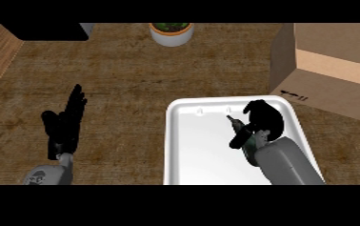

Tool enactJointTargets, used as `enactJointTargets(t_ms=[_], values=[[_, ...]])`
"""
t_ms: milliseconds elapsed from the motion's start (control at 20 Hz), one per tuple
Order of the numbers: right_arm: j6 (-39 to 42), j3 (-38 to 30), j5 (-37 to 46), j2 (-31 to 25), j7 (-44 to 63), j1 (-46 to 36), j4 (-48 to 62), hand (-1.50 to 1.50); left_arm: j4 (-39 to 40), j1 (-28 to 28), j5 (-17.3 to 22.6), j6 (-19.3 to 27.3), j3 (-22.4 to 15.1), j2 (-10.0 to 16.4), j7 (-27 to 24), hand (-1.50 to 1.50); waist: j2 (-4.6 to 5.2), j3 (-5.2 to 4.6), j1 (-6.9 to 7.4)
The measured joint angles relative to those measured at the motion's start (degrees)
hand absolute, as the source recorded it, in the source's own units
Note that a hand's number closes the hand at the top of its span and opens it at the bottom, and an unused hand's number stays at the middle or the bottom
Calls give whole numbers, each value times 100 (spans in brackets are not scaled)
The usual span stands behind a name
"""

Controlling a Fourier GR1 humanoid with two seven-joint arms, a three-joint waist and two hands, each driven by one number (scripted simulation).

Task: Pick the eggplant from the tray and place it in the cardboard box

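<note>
On wooden counter [141,77], right hand [265,118] curls round eggplant [238,134] over tray [190,144]

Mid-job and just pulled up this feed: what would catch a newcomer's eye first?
First, the right hand, its fingers curled round the dark eggplant, over the white tray at lower right. Next comes the cardboard box at the upper right edge. The left hand rests open at the left.

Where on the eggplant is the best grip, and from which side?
Probably round its middle, from above on the robot's right, as the right hand curls there: the eggplant is long, stem end pointing away, and the tray's raised rim hinders a low approach.
</note>
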Motion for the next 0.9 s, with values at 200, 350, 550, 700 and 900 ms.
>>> enactJointTargets(t_ms=[200, 350, 550, 700, 900], values=[[248, 714, 43, -581, -1348, 464, -817, 150, 5, 69, -10, 47, 28, -20, -26, 0, -14, 35, -96], [240, 1110, 101, -1187, -2357, 861, -1547, 150, 8, 116, 0, 50, 86, 22, -31, 0, -17, 52, -162], [-84, 1189, 184, -2151, -3439, 1591, -2567, 150, 13, 176, 20, 16, 121, 17, -78, 0, 2, 59, -200], [-337, 951, 144, -2743, -3907, 2142, -3401, 150, -16, 169, -10, 26, 125, 8, -59, 0, 16, 60, -189], [-560, 315, -190, -3365, -4280, 2806, -4581, 150, -21, 137, -18, 20, 171, 20, -35, 0, 20, 60, -216]])
